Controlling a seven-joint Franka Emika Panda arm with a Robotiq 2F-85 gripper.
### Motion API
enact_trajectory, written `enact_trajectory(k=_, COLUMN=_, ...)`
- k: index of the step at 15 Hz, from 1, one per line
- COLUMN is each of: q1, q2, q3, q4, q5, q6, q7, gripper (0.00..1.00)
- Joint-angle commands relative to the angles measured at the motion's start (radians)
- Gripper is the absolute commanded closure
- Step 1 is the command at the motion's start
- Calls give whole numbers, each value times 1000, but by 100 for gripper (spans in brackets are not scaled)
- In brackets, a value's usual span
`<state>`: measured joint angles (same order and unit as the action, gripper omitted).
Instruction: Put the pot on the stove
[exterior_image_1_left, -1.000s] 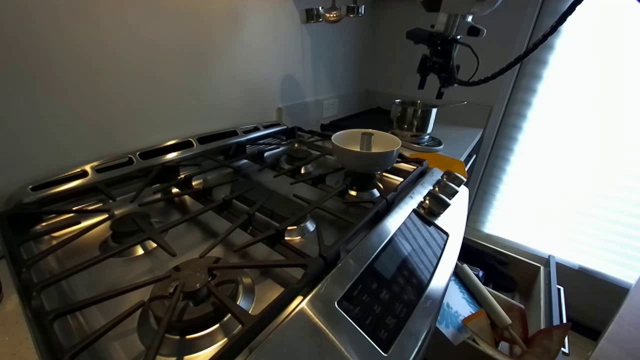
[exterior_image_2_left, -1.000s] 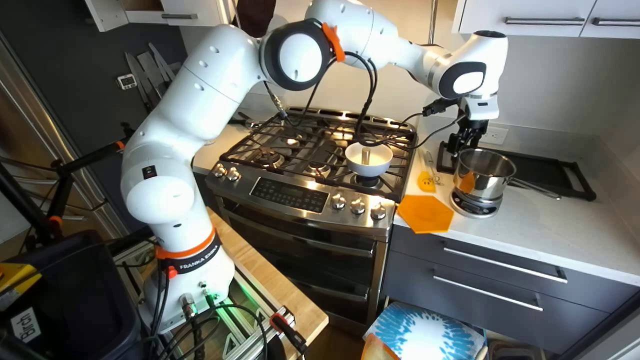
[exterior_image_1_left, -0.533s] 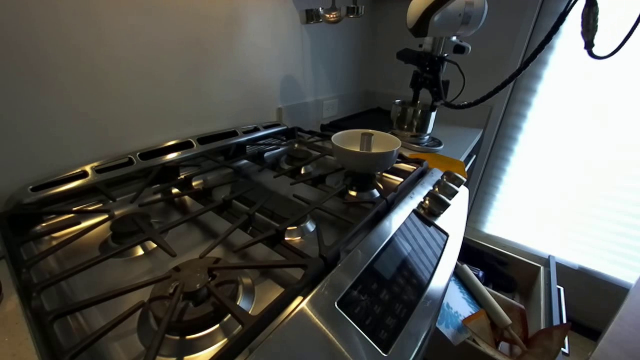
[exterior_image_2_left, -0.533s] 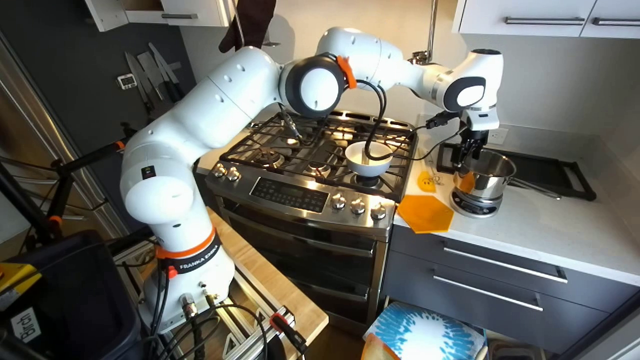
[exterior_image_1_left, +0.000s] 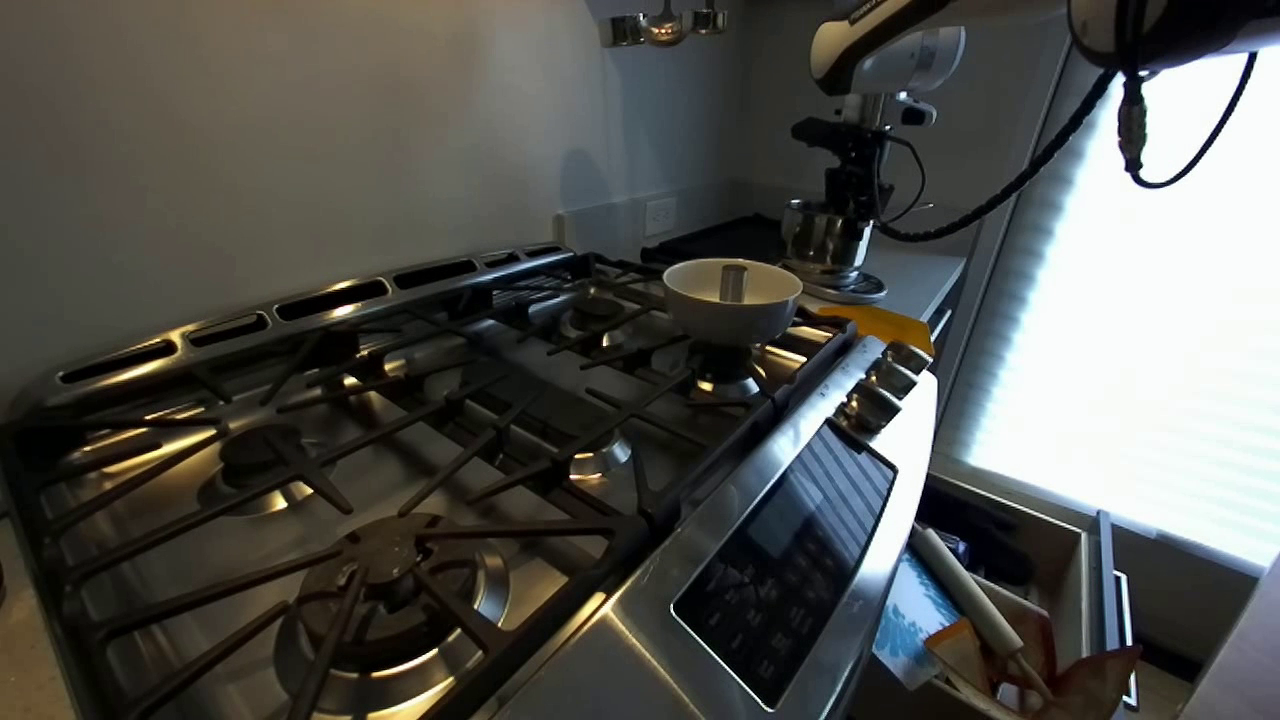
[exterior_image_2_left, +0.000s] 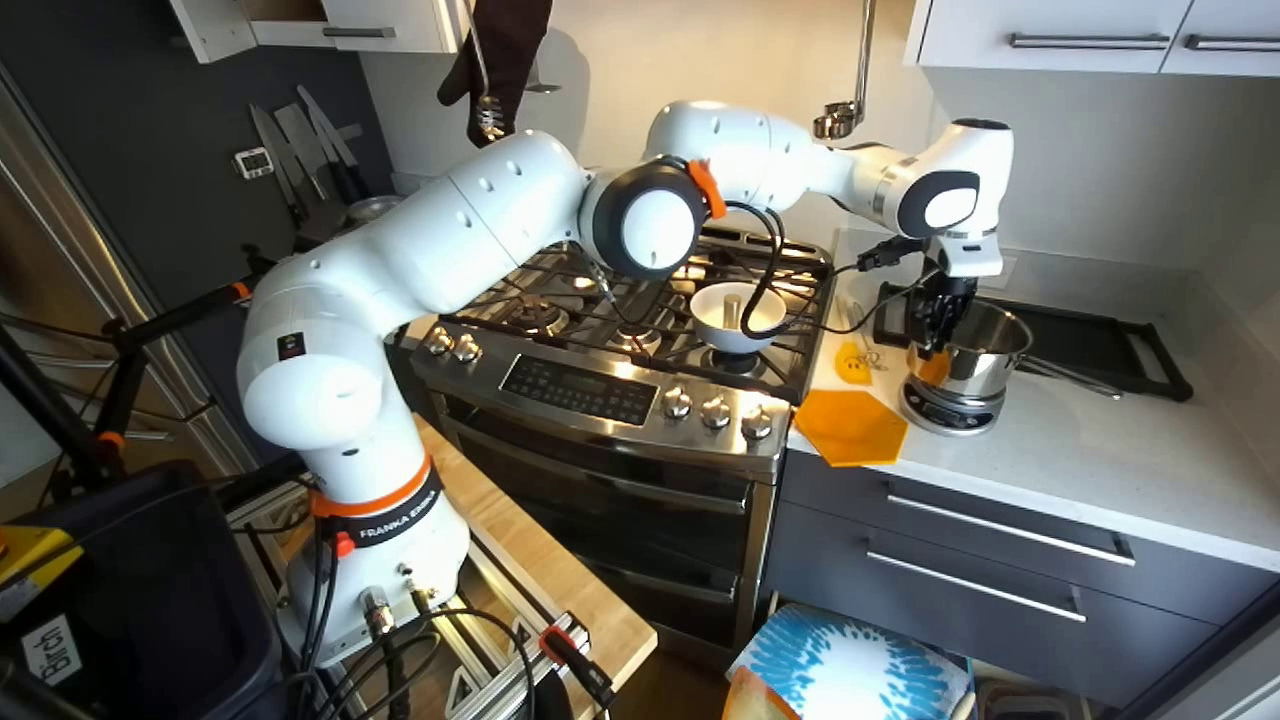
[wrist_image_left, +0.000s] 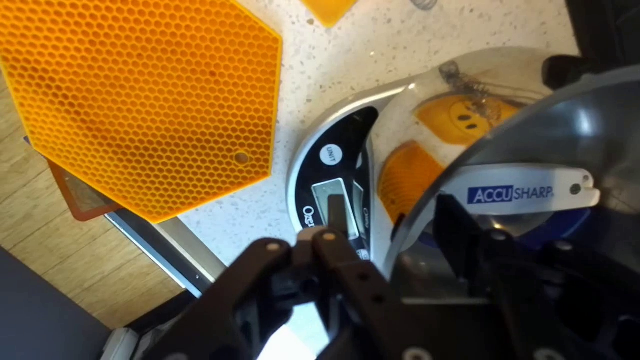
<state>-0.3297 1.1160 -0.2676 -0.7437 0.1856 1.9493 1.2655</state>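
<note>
The shiny steel pot (exterior_image_2_left: 985, 372) stands upright on a round kitchen scale (exterior_image_2_left: 950, 412) on the counter, right of the stove (exterior_image_2_left: 595, 390) in this exterior view. Its long handle (exterior_image_2_left: 1075, 378) points away from the stove. My gripper (wrist_image_left: 390, 202) is down at the pot's near rim. In the wrist view one finger (wrist_image_left: 337, 215) stands outside the pot's wall and another finger (wrist_image_left: 452, 235) inside. Gaps show between the wall and both fingers, so the jaws stand partly apart. In an exterior view the gripper hides part of the pot (exterior_image_1_left: 812, 240).
Inside the pot lies a white and blue AccuSharp tool (wrist_image_left: 520, 190). A white bowl (exterior_image_2_left: 735, 328) with a metal cylinder in it sits on the stove's near right burner. On the counter are an orange hexagonal mat (exterior_image_2_left: 850, 428) and, behind the pot, a black tray (exterior_image_2_left: 1100, 345).
My gripper has come down from above the pot until its fingers straddle the rim. The jaws have drawn closer together. Pot, bowl and mat have stayed in place.
</note>
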Motion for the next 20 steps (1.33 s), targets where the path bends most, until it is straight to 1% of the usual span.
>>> enact_trajectory(k=1, q1=-32, q2=59, q3=35, q4=114, q5=-31, q6=-86, q7=31, gripper=81)
enact_trajectory(k=2, q1=-36, q2=66, q3=40, q4=129, q5=-33, q6=-97, q7=36, gripper=89)
enact_trajectory(k=3, q1=-39, q2=73, q3=44, q4=144, q5=-34, q6=-109, q7=38, gripper=96)
enact_trajectory(k=4, q1=-44, q2=80, q3=48, q4=159, q5=-34, q6=-118, q7=42, gripper=100)
enact_trajectory(k=6, q1=-53, q2=94, q3=55, q4=187, q5=-33, q6=-121, q7=62, gripper=100)
enact_trajectory(k=7, q1=-61, q2=100, q3=59, q4=202, q5=-32, q6=-124, q7=65, gripper=98)
enact_trajectory(k=8, q1=-51, q2=92, q3=38, q4=184, q5=-6, q6=-106, q7=66, gripper=99)
enact_trajectory(k=10, q1=-54, q2=81, q3=32, q4=184, q5=-7, q6=-84, q7=99, gripper=99)
enact_trajectory(k=13, q1=-54, q2=30, q3=35, q4=160, q5=-1, q6=-28, q7=112, gripper=99)
enact_trajectory(k=16, q1=-45, q2=-13, q3=40, q4=127, q5=-2, q6=52, q7=85, gripper=99)
enact_trajectory(k=20, q1=-16, q2=-75, q3=62, q4=47, q5=1, q6=94, q7=13, gripper=99)
